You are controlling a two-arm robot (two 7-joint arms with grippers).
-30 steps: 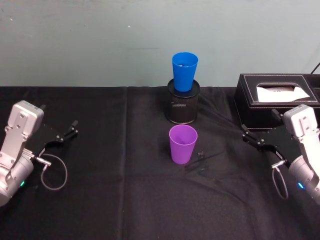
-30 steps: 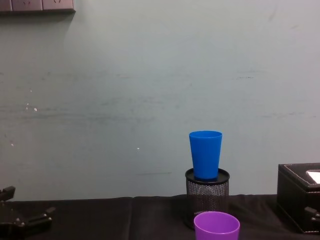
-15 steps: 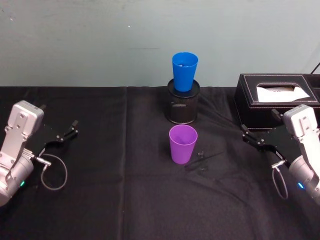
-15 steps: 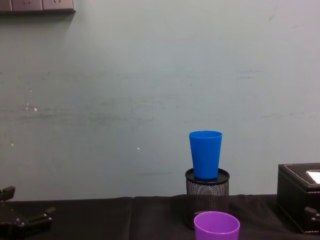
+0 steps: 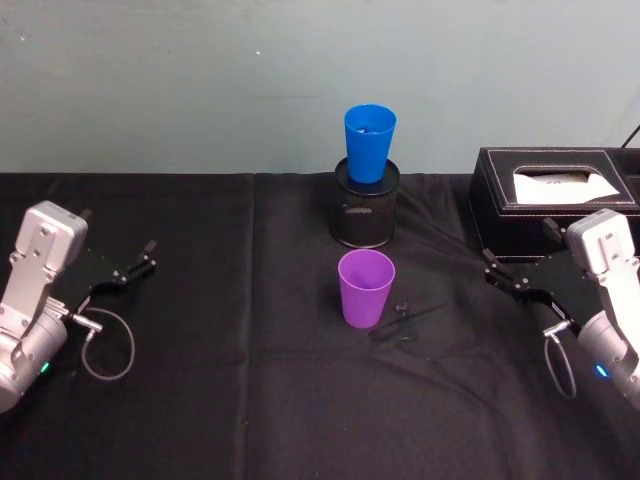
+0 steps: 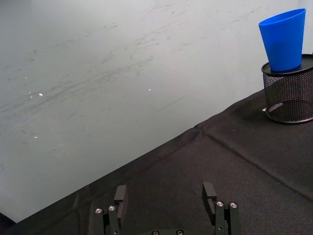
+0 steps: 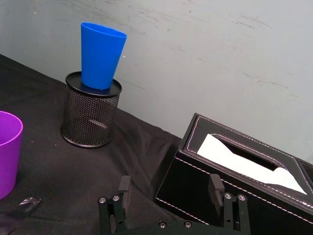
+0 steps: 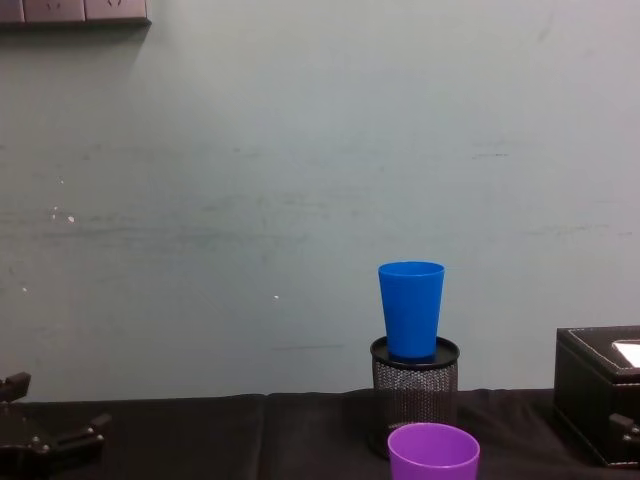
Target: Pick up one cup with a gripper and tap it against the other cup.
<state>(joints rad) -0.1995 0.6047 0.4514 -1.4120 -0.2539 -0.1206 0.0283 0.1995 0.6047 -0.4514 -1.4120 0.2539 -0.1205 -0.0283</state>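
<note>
The purple cup (image 5: pixel 365 288) stands upright on the black cloth in the middle of the table; its rim also shows low in the chest view (image 8: pixel 433 452). Behind it the blue cup (image 5: pixel 369 142) sits upright on top of a black wire-mesh pot (image 5: pixel 366 212). My left gripper (image 5: pixel 135 263) rests open at the far left, well away from both cups. Over on the right, my right gripper (image 5: pixel 492 270) is open too, its jaws pointing toward the back of the table with nothing between them. From the left wrist, the blue cup (image 6: pixel 283 39) is far off beyond the gripper (image 6: pixel 165 196).
A black tissue box (image 5: pixel 555 200) with white stitching stands at the back right, just behind my right gripper (image 7: pixel 169 188). A small dark thin object (image 5: pixel 405 315) lies on the cloth right of the purple cup. A pale wall closes the back of the table.
</note>
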